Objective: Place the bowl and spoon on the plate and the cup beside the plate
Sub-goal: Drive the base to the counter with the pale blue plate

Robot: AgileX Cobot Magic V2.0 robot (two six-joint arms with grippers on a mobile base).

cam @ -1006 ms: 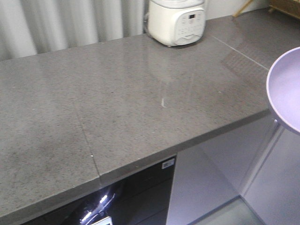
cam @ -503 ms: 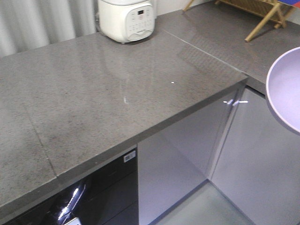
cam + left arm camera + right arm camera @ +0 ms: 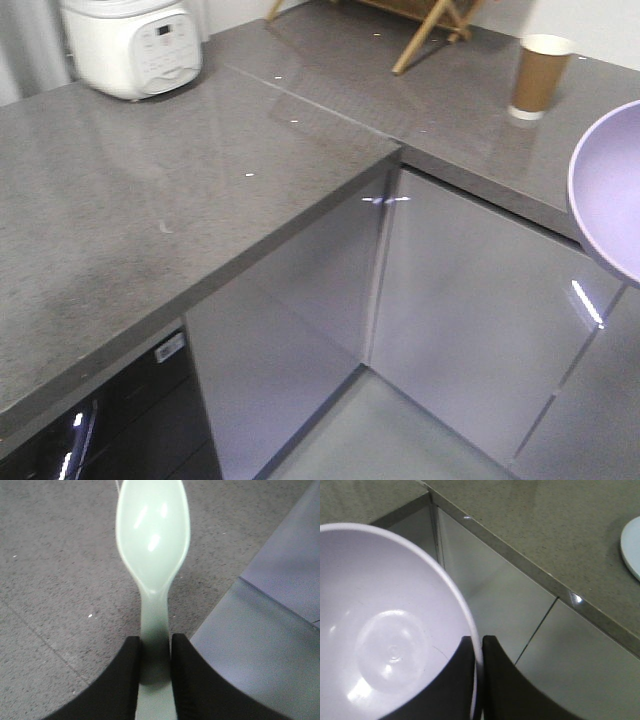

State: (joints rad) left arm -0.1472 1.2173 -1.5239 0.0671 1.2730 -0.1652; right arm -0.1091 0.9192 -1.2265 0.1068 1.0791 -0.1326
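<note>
While the left wrist camera looks down on the speckled grey stone tabletop [image 3: 50,580], I've got the left fingers [image 3: 125,680] closed on the handle of the small pale mint-green plastic spoon [image 3: 152,530]. Its scoop points away from the wrist, over the tabletop near its edge. On the right wrist view, the right fingers [image 3: 502,680] are pinched on the rim of the deep round lavender-purple plastic bowl [image 3: 390,630], one finger inside and one outside. The bowl hangs out in front of the glossy grey cabinet doors [image 3: 520,610], off the tabletop. A sliver of the round pale blue-lilac plate [image 3: 632,545] lies on the tabletop at that view's right edge, well apart from the bowl. From the front camera, the brown-sleeved paper cup [image 3: 540,75] stands upright on the far tabletop near a wooden rack [image 3: 425,30]. A white rice cooker [image 3: 130,45] sits far left.
</note>
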